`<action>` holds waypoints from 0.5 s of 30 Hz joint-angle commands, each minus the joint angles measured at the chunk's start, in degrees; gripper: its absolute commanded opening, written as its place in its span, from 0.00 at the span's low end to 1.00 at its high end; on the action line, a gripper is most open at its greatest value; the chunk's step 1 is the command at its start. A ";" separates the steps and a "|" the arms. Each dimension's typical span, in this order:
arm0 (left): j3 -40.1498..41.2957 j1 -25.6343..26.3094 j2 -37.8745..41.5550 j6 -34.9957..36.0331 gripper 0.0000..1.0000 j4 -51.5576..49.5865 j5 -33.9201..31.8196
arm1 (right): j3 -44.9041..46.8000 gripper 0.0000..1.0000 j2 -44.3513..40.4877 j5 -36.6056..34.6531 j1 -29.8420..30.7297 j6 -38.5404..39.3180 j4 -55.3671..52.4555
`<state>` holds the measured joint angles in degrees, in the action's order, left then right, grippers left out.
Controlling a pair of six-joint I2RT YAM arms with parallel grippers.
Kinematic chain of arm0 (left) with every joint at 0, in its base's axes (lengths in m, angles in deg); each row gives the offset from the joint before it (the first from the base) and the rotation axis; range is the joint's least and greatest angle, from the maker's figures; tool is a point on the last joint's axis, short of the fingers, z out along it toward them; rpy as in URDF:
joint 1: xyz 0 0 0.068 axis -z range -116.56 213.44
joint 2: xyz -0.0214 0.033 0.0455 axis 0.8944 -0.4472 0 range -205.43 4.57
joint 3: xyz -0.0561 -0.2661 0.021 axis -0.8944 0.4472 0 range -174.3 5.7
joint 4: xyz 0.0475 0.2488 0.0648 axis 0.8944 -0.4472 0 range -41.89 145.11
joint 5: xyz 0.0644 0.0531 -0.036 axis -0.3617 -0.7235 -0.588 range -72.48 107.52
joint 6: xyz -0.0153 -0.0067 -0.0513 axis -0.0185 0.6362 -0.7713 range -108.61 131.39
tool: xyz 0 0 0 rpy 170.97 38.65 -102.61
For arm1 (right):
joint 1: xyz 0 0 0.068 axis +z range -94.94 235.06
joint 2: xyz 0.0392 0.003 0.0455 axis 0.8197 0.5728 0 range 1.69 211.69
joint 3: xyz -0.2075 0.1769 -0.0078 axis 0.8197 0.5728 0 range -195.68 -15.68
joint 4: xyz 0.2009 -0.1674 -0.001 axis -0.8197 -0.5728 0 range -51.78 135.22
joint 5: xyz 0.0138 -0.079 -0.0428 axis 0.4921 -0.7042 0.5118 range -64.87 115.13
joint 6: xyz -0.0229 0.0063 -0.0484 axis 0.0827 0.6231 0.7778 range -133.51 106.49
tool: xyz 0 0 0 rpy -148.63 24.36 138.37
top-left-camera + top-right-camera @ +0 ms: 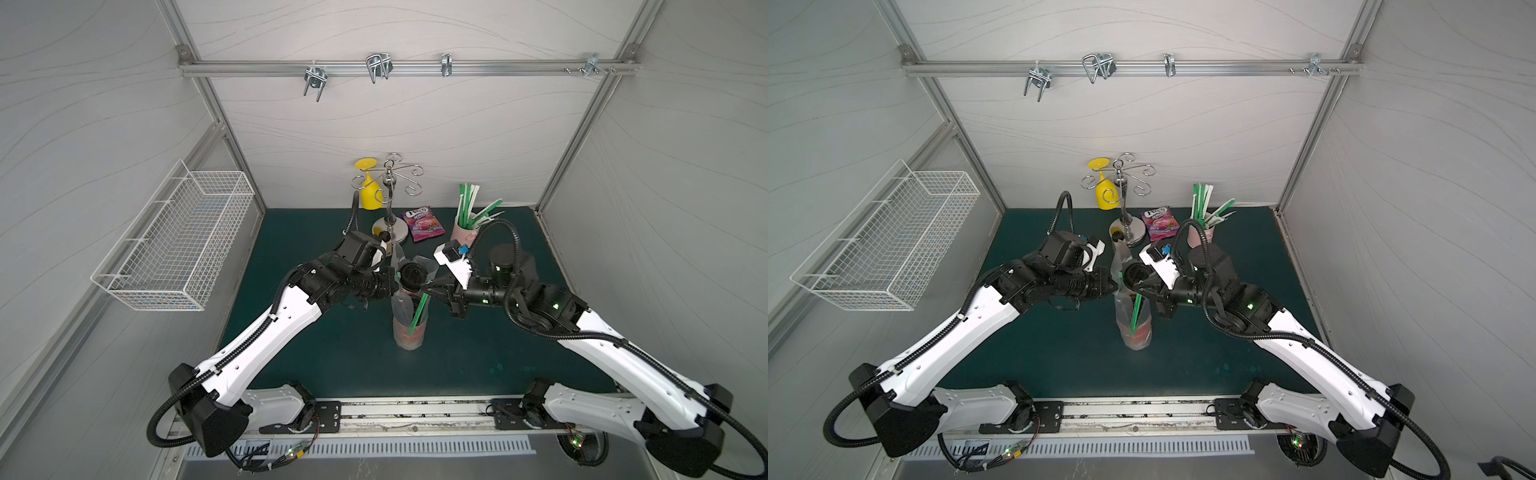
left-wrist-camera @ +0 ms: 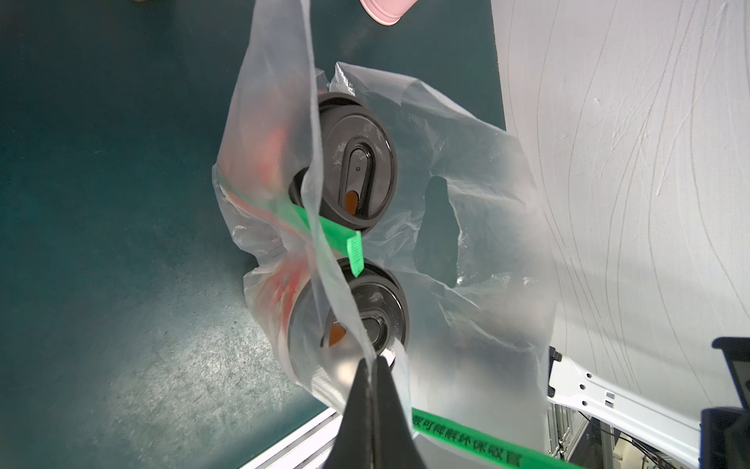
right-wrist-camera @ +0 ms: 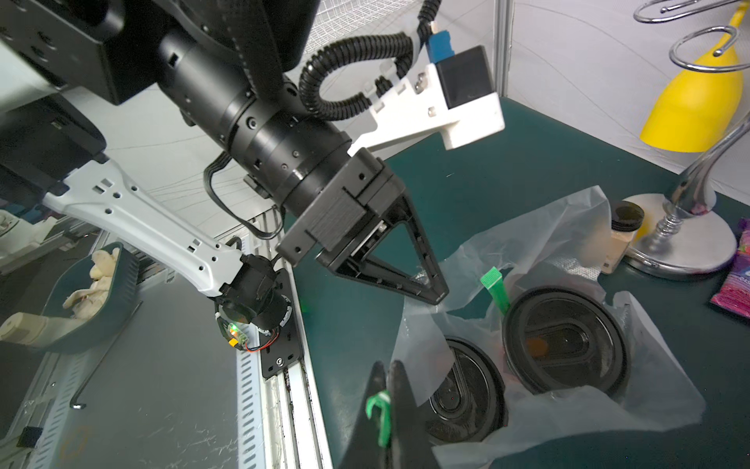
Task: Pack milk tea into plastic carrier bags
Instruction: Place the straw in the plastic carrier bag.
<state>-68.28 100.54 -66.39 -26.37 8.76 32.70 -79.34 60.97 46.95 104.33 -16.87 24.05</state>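
Two milk tea cups with black lids [image 2: 357, 162] [image 2: 377, 308] stand side by side inside the clear plastic carrier bag [image 2: 479, 170], mid-table in both top views [image 1: 409, 320] [image 1: 1133, 320]. Their red sides show through the film. My left gripper [image 2: 373, 359] is shut on the bag's upper edge and holds it up; it also shows in the right wrist view [image 3: 436, 298]. One green wrapped straw [image 2: 337, 231] leans between the cups. My right gripper [image 3: 385, 365], just right of the bag mouth [image 1: 426, 287], is shut on a second green straw [image 3: 379, 410].
Along the back wall stand a chrome glass rack [image 1: 388, 208] with a yellow glass [image 1: 368, 187], a purple snack packet [image 1: 423, 224] and a pink cup of straws [image 1: 463, 228]. A small beige bottle [image 3: 621, 239] stands right behind the bag. A wire basket [image 1: 178, 245] hangs on the left wall.
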 commanded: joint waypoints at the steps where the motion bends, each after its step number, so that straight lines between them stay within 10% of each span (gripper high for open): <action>1: -0.20 -0.48 1.19 -0.63 0.00 1.79 0.29 | 0.30 0.12 -0.29 3.74 0.78 2.72 1.84; 15: -0.20 -1.02 1.18 -0.79 0.00 2.40 0.72 | -3.29 0.18 1.03 1.71 5.75 7.45 -2.40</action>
<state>-68.26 99.95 -66.17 -26.39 8.87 32.85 -81.33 61.56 49.33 108.42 -12.10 23.14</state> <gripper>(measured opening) 0.048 0.180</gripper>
